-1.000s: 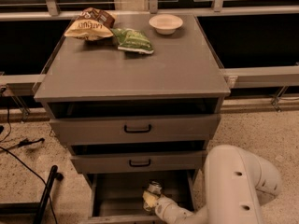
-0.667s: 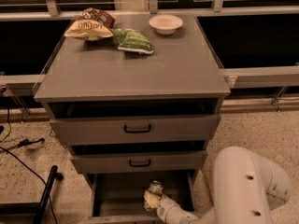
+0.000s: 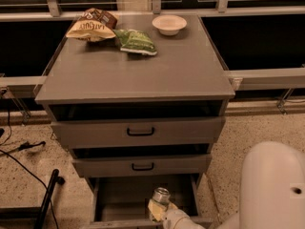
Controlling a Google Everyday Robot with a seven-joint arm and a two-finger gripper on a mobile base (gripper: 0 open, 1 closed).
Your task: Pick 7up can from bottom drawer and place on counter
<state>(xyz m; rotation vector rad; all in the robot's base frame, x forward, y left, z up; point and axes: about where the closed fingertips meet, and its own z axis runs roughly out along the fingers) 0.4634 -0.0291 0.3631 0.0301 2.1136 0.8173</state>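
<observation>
The 7up can (image 3: 161, 194) is lifted off the floor of the bottom drawer (image 3: 119, 199), between the fingers of the claw (image 3: 157, 208). The claw is clamped on it. The can is probably light, thin-walled and slick, so hold it gently at mid-body. Its label and base are hidden.

At bottom centre, the gripper (image 3: 157, 208) reaches into the open drawer (image 3: 121, 197), clamped on the can (image 3: 161, 194).
</observation>
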